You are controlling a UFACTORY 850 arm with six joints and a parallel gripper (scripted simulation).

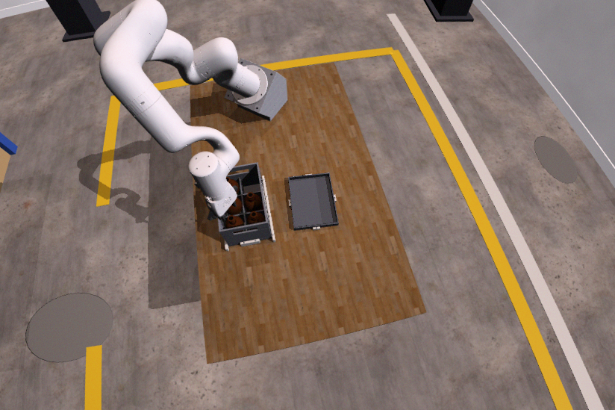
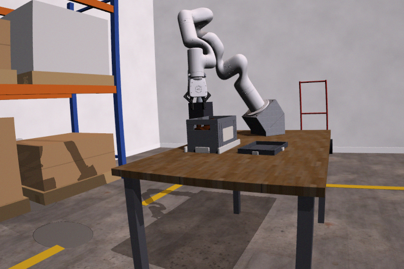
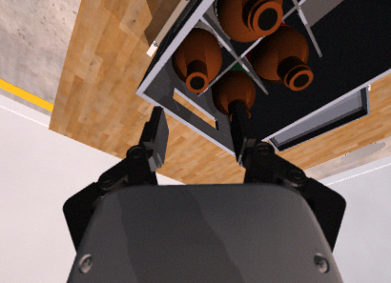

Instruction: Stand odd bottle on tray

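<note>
The desk (image 2: 228,168) has a matt top of wood planks on dark, smooth legs. The crate (image 2: 208,130) and tray (image 1: 313,200) look like matt grey plastic. The brown bottles (image 3: 197,61) are glossy, like glass. The arm (image 1: 148,107) wears a smooth white shell with a soft sheen; the claw (image 3: 197,134) is matt black. The floor (image 1: 472,296) looks like rough, mottled concrete.

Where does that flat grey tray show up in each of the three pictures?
Top view: the tray lies near the middle of the picture, just right of the crate on the wooden table.
Exterior view: the tray sits low on the table, right of the crate.
Wrist view: part of the tray shows at the right, just beyond the crate's rim.
Shared landmark: the crate.
</note>
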